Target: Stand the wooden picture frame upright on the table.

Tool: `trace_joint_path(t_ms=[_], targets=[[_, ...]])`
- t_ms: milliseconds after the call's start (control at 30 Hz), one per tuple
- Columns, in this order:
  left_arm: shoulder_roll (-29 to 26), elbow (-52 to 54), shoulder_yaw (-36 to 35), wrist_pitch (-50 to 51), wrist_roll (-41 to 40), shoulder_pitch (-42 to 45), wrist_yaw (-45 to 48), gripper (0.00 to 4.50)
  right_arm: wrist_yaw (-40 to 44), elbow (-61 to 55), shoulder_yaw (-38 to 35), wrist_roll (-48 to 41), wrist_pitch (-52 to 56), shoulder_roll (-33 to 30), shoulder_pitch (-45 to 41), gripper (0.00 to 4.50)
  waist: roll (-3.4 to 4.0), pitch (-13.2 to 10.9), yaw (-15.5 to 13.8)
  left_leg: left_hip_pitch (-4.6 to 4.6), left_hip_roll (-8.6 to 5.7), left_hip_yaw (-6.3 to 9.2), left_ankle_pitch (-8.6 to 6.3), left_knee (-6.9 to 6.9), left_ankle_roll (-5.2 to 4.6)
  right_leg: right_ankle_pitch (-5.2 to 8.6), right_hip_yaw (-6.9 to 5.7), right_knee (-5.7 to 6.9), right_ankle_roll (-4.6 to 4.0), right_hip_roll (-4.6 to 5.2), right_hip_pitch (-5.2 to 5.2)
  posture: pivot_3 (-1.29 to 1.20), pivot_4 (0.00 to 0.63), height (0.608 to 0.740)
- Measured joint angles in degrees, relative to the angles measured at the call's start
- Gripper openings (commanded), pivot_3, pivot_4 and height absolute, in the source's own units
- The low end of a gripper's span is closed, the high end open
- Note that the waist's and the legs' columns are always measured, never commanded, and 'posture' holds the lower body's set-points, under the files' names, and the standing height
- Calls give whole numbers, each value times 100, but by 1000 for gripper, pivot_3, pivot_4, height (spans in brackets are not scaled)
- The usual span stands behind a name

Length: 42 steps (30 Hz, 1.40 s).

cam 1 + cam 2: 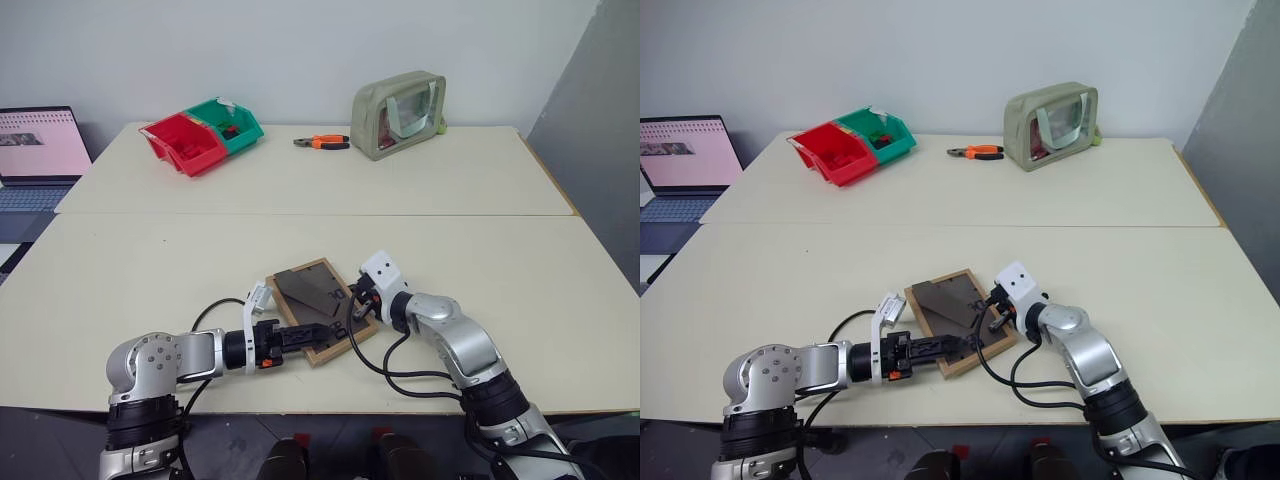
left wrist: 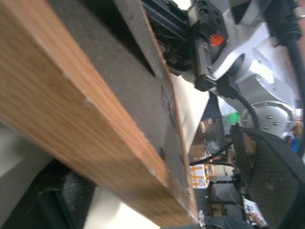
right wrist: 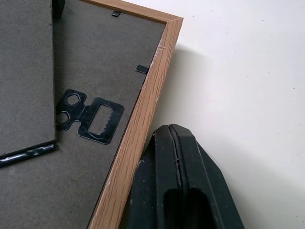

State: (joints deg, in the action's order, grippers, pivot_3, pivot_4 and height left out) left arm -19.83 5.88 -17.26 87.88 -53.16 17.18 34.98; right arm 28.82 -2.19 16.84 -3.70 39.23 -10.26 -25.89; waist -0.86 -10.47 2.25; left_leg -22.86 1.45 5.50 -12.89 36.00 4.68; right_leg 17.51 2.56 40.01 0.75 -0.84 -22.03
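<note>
Wooden picture frame [image 1: 322, 308] face-down between both arms (sawtooth hanger [image 3: 90, 117] beside pressed-together right fingers [image 3: 177, 177]; left fingers' state unclear)

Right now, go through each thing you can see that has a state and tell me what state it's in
wooden picture frame: face down on the table, not upright, stand panel showing.
left gripper: at the frame's near edge, grip unclear.
right gripper: shut, at the frame's right edge.
laptop: open, screen lit.
pouch: upright.
pliers: lying flat.
red bin and green bin: side by side.
</note>
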Motion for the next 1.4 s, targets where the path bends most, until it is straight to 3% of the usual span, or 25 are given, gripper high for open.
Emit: trace_joint_path(t_ms=[400, 500, 600, 733, 833, 867, 967, 1100, 1267, 1400], targets=[[331, 269, -123, -345, -109, -183, -429, 1378, -39, -142, -96, -44, 136, -19, 64, 0, -5, -3, -3, -2, -1, 0, 0, -1, 1, 2, 0, -3, 4, -1, -1, 0, 150, 740], [244, 269, -46, -462, -72, -63, -442, 1296, -7, -145, -130, -50, 142, -102, 64, 0, -9, -6, -2, -1, -5, -1, 0, -1, 1, 4, 0, -3, 6, -4, -1, 0, 150, 740], [-210, 140, 49, -656, 82, 450, -428, 1296, 232, -145, -197, -198, 138, -363, 7, 0, -26, -16, -3, -4, -12, 3, 4, -1, 9, 4, -4, -3, 7, -11, -5, 0, 150, 740], [-1191, -39, 197, -1171, 338, 1055, 91, 1296, 732, -71, -634, -460, 135, -1009, -275, 620, -28, -24, 5, -12, -17, -3, 4, -5, 11, 3, -1, -5, 4, -11, -15, 0, 150, 740], [-1922, -210, 682, -1800, 662, 1487, 911, 1296, 1314, -23, -1085, -931, 144, -1335, -701, 1188, -30, -29, 17, -13, -17, -5, 3, -15, 13, 0, -2, -9, -1, -11, -20, 0, 150, 740], [-2273, -369, 1064, -2347, 1028, 1742, 1365, 1296, 1864, -43, -1212, -1317, 111, -1542, -946, 1498, -27, -33, 19, -12, -18, -5, 2, -23, 12, 0, -3, -10, -3, -12, -20, 0, 150, 740], [-2615, -653, 1498, -3145, 1584, 1995, 1940, 1296, 2551, -206, -1265, -1719, 41, -1765, -1242, 2188, -27, -33, 28, -12, -13, -7, 1, -31, 12, 1, -4, -23, -8, -12, -19, 0, 150, 740], [-2759, -1171, 2097, -3875, 2142, 2249, 2603, 1296, 2736, -145, -1278, -2178, 208, -1497, -1839, 3108, -27, -39, 77, -20, -10, -5, 0, -30, 12, -3, -5, -19, -16, -12, -28, 0, 150, 740], [-2771, -1503, 2191, -4243, 2406, 2478, 3005, 1296, 2640, 29, -1262, -2403, 264, -979, -2245, 4156, -28, -40, 90, -22, -10, -4, 0, -29, 11, -3, -7, -18, -16, -12, -30, 0, 150, 740], [-2768, -1624, 2261, -4451, 2582, 2563, 3230, 1296, 2521, 444, -961, -2229, -27, -588, -2508, 4156, -27, -40, 98, -23, -10, -2, 0, -26, 11, -2, -8, -13, -16, -12, -31, 0, 150, 740]])
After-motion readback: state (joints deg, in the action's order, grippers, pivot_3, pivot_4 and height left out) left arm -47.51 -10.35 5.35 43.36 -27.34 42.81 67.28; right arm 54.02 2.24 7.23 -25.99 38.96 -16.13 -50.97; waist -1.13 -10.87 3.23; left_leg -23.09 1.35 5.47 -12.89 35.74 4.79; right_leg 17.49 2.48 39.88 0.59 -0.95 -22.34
